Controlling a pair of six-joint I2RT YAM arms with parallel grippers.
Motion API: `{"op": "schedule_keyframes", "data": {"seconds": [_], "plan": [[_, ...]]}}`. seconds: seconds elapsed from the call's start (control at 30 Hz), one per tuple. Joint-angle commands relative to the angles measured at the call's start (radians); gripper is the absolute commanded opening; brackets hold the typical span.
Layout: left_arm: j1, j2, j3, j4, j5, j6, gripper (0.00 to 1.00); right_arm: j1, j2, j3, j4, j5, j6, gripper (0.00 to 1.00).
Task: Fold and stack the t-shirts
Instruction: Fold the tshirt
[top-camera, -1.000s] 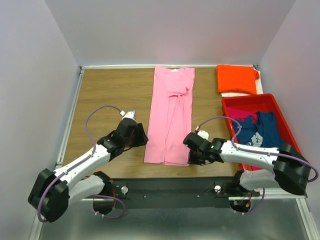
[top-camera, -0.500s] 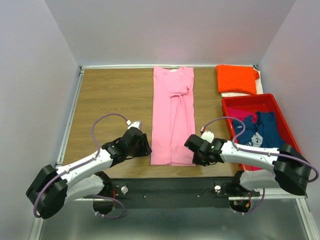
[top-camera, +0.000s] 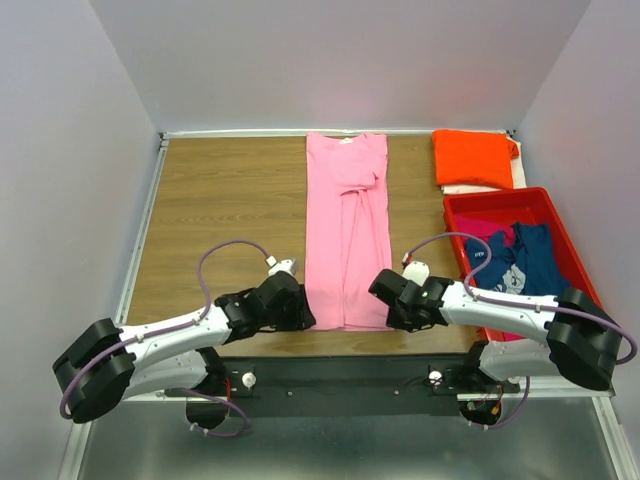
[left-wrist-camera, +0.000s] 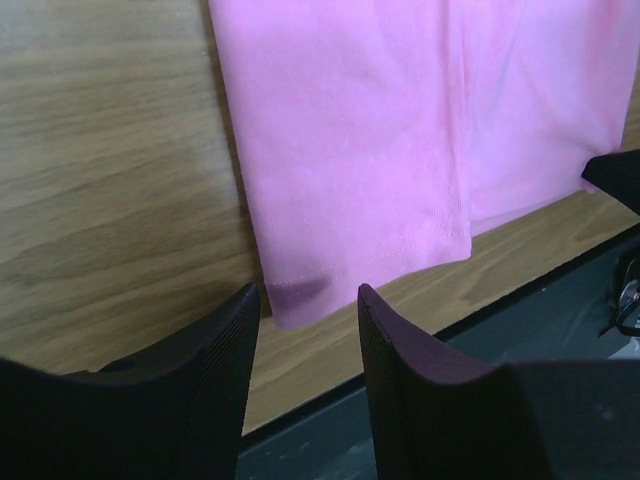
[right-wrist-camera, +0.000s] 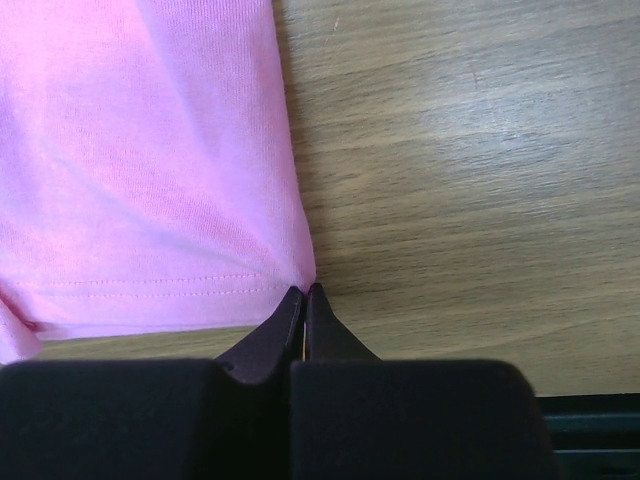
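Wooden desk (top-camera: 220, 200) | pink tee (top-camera: 345, 230) soft, limp, light | left claw (left-wrist-camera: 307, 295) spread astride hem corner | right claw (right-wrist-camera: 305, 292) pinching other corner

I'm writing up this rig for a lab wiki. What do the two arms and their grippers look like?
The left arm and right arm have white links between bulky black joints. A purple cable loops along each. The left gripper and right gripper have black fingers with finely textured inner faces.
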Motion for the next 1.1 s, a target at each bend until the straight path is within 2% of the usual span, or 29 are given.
{"op": "schedule_keyframes", "data": {"seconds": [0.0,0.6,0.7,0.77,0.87,0.93,1.03,1.07], "plan": [[-0.043,0.022,-0.008,0.011,-0.026,-0.068,0.52,0.008,0.006,0.0,-0.033,0.059,0.001,0.03],[-0.103,0.082,0.049,-0.076,-0.163,-0.121,0.45,0.008,-0.011,-0.01,-0.033,0.063,0.005,0.02],[-0.103,0.08,0.049,-0.086,-0.173,-0.126,0.42,0.007,-0.007,-0.007,-0.033,0.062,0.004,0.02],[-0.103,0.08,0.046,-0.086,-0.173,-0.126,0.36,0.008,-0.003,-0.005,-0.031,0.062,0.004,0.02],[-0.103,0.085,0.043,-0.075,-0.173,-0.12,0.35,0.007,-0.002,-0.002,-0.033,0.062,0.004,0.02],[-0.103,0.091,0.043,-0.063,-0.173,-0.114,0.27,0.007,-0.002,-0.002,-0.033,0.062,0.004,0.01],[-0.103,0.107,0.04,-0.052,-0.167,-0.108,0.23,0.008,-0.002,0.0,-0.033,0.062,0.004,0.0],[-0.103,0.108,0.038,-0.041,-0.166,-0.106,0.18,0.008,-0.002,0.0,-0.033,0.062,0.004,0.0]]}}
